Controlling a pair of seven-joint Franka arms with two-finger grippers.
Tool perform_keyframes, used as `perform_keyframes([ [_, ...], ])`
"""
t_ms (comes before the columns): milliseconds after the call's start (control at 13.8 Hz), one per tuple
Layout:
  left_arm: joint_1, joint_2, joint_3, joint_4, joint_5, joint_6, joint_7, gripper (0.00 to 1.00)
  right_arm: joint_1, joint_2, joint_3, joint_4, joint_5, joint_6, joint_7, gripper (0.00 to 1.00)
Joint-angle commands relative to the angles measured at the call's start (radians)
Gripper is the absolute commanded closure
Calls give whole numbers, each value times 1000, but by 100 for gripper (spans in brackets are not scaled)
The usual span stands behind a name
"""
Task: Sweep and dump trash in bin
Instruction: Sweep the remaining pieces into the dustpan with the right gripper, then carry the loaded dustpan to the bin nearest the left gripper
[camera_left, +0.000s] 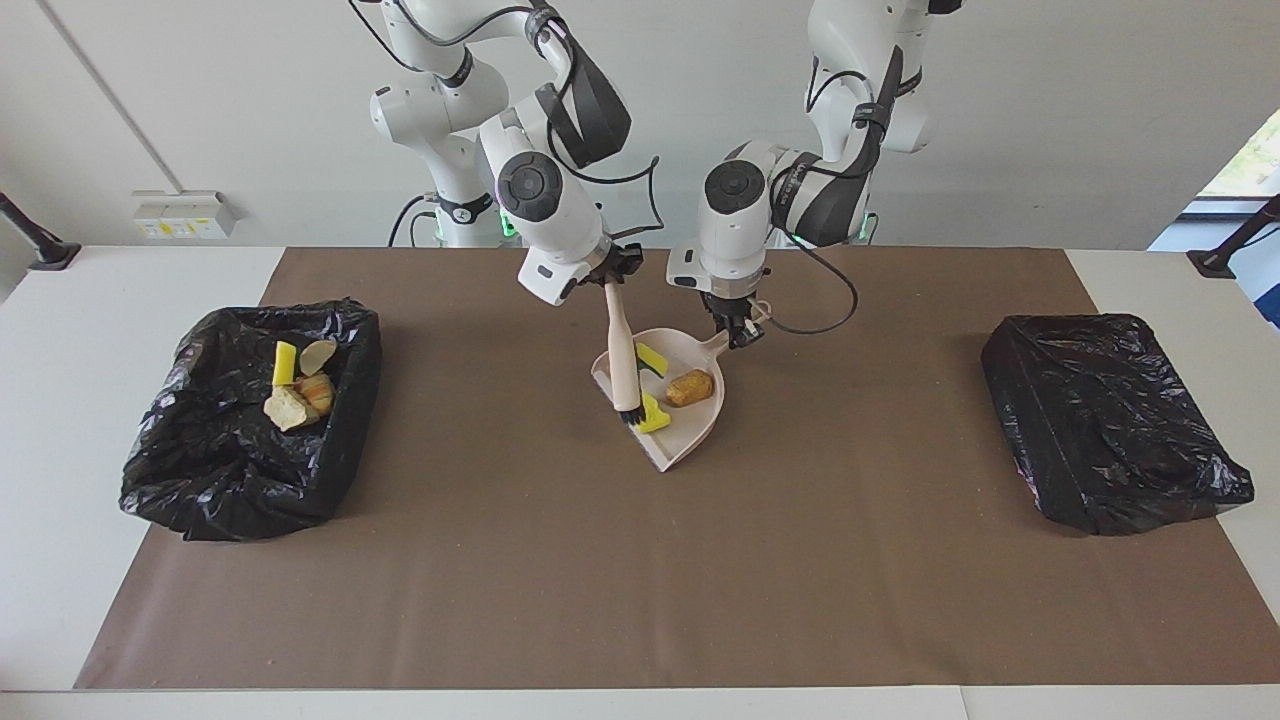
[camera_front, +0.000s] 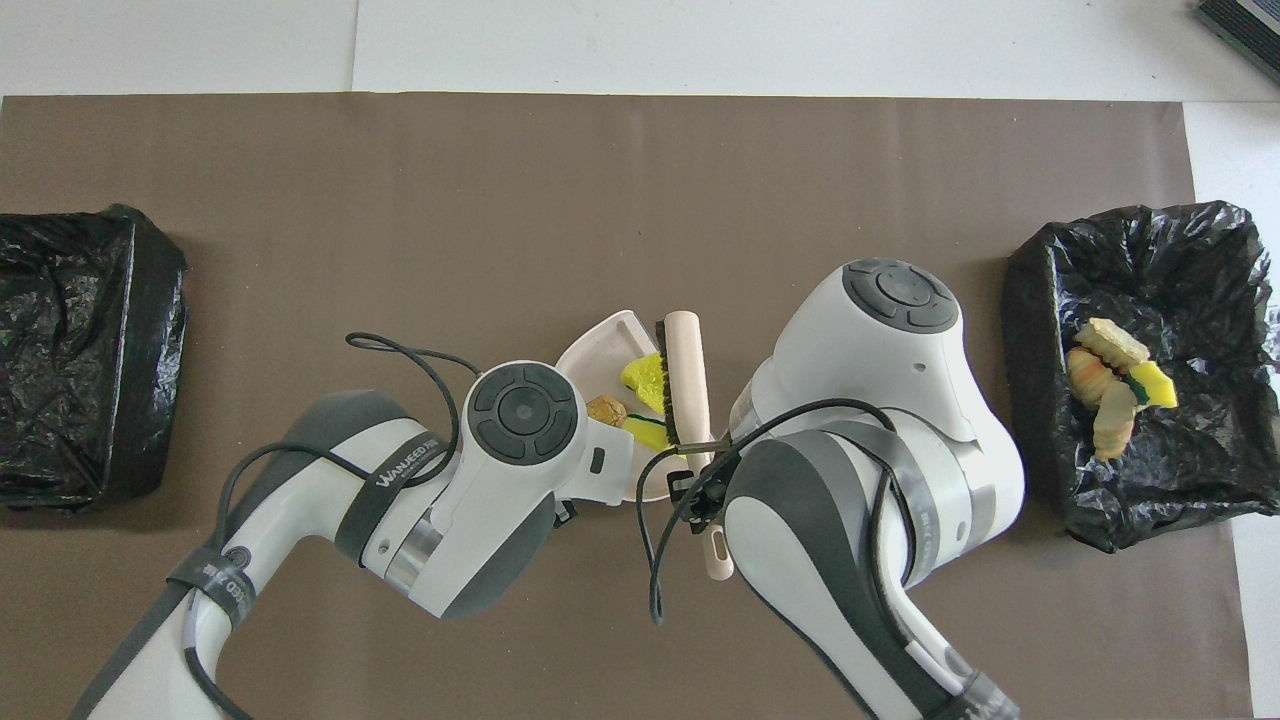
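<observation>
The pale pink dustpan (camera_left: 692, 432) (camera_front: 598, 346) rests on the brown mat mid-table, my left gripper (camera_left: 739, 334) shut on its handle. In it lie trash pieces: two yellow sponge bits (camera_left: 652, 358) (camera_left: 655, 417) (camera_front: 644, 372) and a brown chunk (camera_left: 690, 387) (camera_front: 606, 409). My right gripper (camera_left: 612, 274) (camera_front: 700, 488) is shut on the beige hand brush (camera_left: 622, 355) (camera_front: 686, 370), which stands steeply with its black bristles in the pan against the sponge bit by the pan's mouth. The left gripper is hidden under its arm in the overhead view.
A black-lined bin (camera_left: 230, 490) (camera_front: 1040, 300) at the right arm's end of the table holds several scraps (camera_left: 295, 390) (camera_front: 1105, 385). A second black-bagged bin (camera_left: 1110, 420) (camera_front: 80, 350) sits at the left arm's end. The brown mat (camera_left: 640, 580) covers the table.
</observation>
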Motion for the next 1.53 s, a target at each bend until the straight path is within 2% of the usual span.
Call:
perform_keyframes([
  [0, -2, -30, 9, -33, 25, 2, 7, 100, -9, -4, 6, -6, 46, 45, 46, 100],
  [291, 4, -29, 9, -35, 25, 8, 46, 100, -11, -4, 4, -4, 75, 35, 66, 100],
  [654, 11, -30, 13, -6, 25, -6, 70, 100, -9, -10, 3, -4, 54, 10, 74, 100],
  [872, 42, -67, 13, 14, 26, -27, 86, 100, -12, -54, 0, -9, -18, -27, 115, 100],
  [1091, 102, -104, 13, 30, 69, -29, 121, 100, 1, -91, 4, -35, -107, -36, 247, 100],
  [1454, 278, -135, 13, 71, 120, -46, 326, 100, 17, -168, 18, -153, -109, 22, 277, 100],
])
